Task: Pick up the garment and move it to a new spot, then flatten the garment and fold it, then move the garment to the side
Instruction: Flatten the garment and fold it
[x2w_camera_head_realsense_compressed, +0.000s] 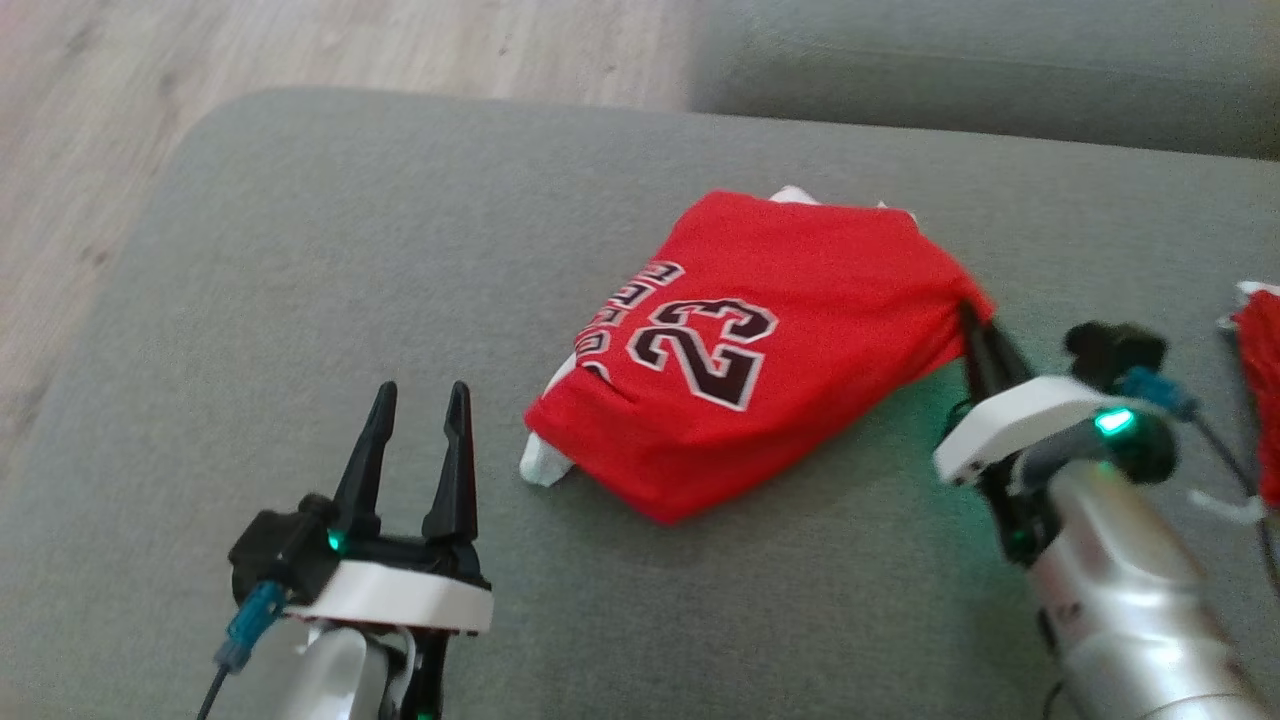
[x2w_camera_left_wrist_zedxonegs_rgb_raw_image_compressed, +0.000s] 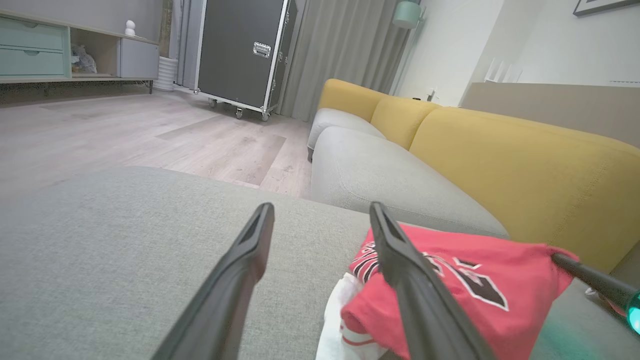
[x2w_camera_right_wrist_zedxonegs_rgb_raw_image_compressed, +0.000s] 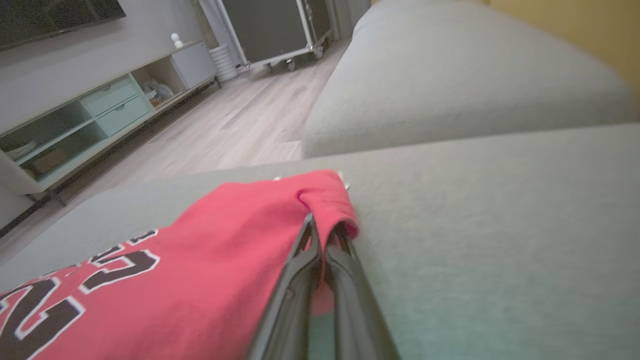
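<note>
The garment (x2w_camera_head_realsense_compressed: 760, 340) is a red jersey with a black and white "23", lying bunched on the grey couch seat (x2w_camera_head_realsense_compressed: 300, 300), a bit of white cloth poking out at its near-left corner. My right gripper (x2w_camera_head_realsense_compressed: 972, 318) is shut on the jersey's right corner, and the cloth is pulled up into a peak there. The right wrist view has that gripper (x2w_camera_right_wrist_zedxonegs_rgb_raw_image_compressed: 322, 227) pinching a fold of the red garment (x2w_camera_right_wrist_zedxonegs_rgb_raw_image_compressed: 200, 260). My left gripper (x2w_camera_head_realsense_compressed: 415, 400) stands open with nothing in it, to the left of the jersey. The left wrist view looks past the same open gripper (x2w_camera_left_wrist_zedxonegs_rgb_raw_image_compressed: 320, 212) at the garment (x2w_camera_left_wrist_zedxonegs_rgb_raw_image_compressed: 480, 285).
Another red and white cloth (x2w_camera_head_realsense_compressed: 1262, 380) lies at the right edge of the seat. A second grey cushion (x2w_camera_head_realsense_compressed: 980, 60) lies beyond, with a yellow backrest (x2w_camera_left_wrist_zedxonegs_rgb_raw_image_compressed: 525, 165). Wooden floor (x2w_camera_head_realsense_compressed: 300, 50) runs past the seat's far and left edges.
</note>
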